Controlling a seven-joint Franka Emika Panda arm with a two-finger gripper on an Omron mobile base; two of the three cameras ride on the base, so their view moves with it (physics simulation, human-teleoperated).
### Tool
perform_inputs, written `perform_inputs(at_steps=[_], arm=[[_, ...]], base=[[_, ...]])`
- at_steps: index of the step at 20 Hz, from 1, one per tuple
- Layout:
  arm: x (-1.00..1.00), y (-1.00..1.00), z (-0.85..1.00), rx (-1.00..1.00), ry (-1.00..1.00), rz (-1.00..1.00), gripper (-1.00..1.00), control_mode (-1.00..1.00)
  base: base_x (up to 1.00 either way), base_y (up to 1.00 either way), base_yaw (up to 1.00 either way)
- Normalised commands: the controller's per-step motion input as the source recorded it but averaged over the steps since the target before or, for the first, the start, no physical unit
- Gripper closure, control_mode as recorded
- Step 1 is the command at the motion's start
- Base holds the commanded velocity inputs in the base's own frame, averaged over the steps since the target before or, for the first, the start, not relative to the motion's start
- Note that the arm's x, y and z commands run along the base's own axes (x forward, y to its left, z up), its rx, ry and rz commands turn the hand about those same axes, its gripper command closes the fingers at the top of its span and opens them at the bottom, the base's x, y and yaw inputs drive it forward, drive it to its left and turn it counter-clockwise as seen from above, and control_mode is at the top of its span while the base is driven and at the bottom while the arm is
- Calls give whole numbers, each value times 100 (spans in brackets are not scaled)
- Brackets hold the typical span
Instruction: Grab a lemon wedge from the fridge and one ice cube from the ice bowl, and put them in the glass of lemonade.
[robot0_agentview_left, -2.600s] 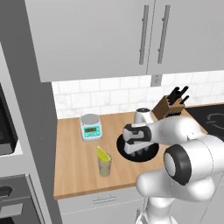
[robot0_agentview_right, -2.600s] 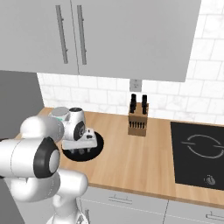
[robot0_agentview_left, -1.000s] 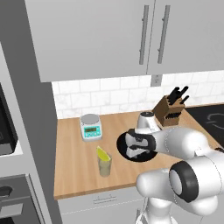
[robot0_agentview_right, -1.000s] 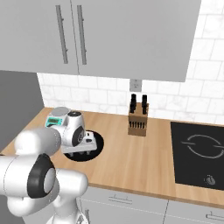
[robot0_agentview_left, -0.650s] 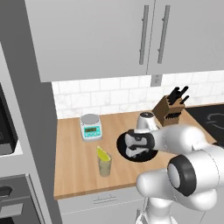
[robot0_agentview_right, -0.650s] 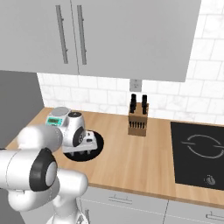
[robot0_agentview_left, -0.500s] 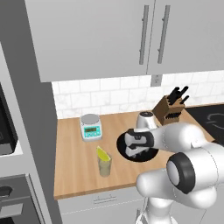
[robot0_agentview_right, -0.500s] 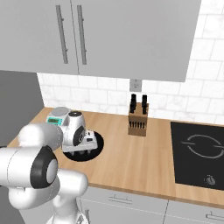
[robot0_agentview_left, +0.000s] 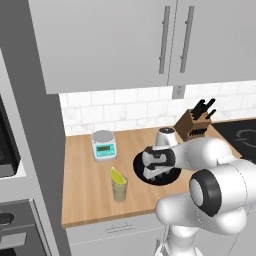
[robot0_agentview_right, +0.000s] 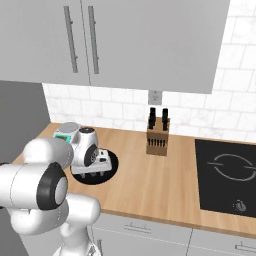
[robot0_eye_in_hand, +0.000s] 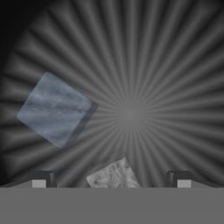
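Hand view, jaws wide over ice bowl (robot0_eye_in_hand: 131, 65)

Open claw (robot0_eye_in_hand: 111, 181) over ice bowl (robot0_eye_in_hand: 166, 65), two apparent ice cubes (robot0_eye_in_hand: 56, 109).

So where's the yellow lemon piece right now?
The lemon wedge sits on top of the glass of lemonade, seen in the left base view. The glass stands on the wooden counter, in front of the white scale and left of the ice bowl.
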Motion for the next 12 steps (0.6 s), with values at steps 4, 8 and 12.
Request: perform_inputs(at_steps=[4, 8, 12], arm=[[-4, 0, 0, 0, -1, 0, -100, -100], [0, 0, 0, 0, 0, 0, -100, -100], [10, 0, 0, 0, -1, 0, -100, -100]], base=[[0, 0, 0], [0, 0, 0], [0, 0, 0]])
